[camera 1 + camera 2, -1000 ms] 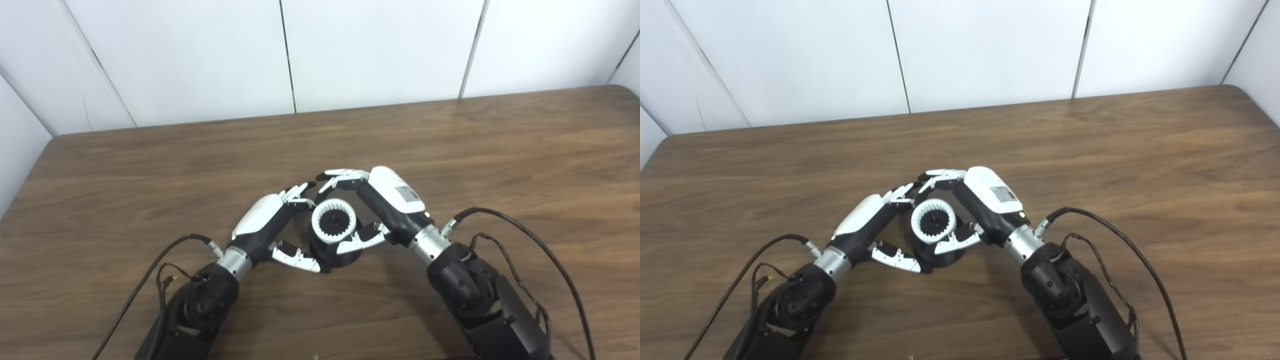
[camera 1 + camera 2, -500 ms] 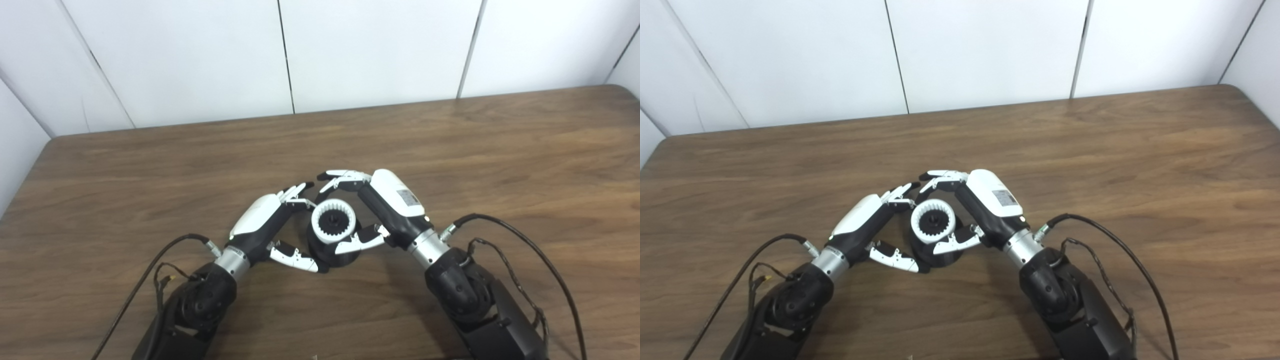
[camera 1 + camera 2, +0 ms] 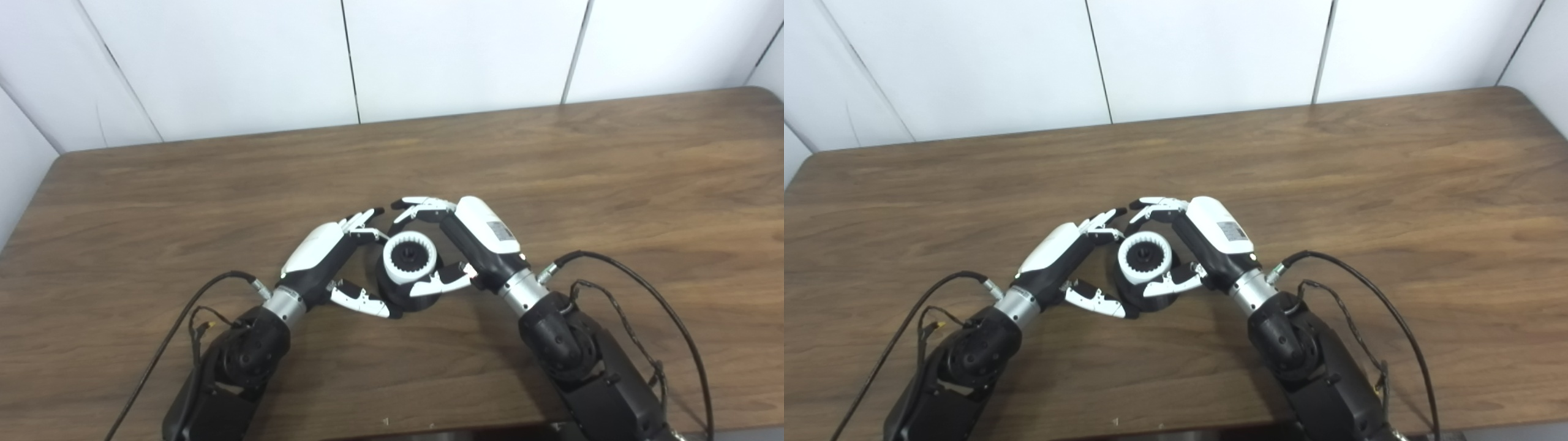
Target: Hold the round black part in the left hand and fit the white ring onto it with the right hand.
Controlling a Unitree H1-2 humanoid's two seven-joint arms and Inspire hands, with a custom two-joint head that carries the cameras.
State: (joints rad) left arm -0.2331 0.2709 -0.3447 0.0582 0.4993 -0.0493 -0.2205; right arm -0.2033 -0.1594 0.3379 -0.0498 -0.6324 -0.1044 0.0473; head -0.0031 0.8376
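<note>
Over the last second only a camera shift, white ring seated on round black part, left hand open beside it, right hand clasping ring, apparently fitted.

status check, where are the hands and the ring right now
Left hand open beside round black plastic part, on the wooden table. Right hand shut on toothed white plastic ring, ring on top of part. Nothing in the way.
</note>
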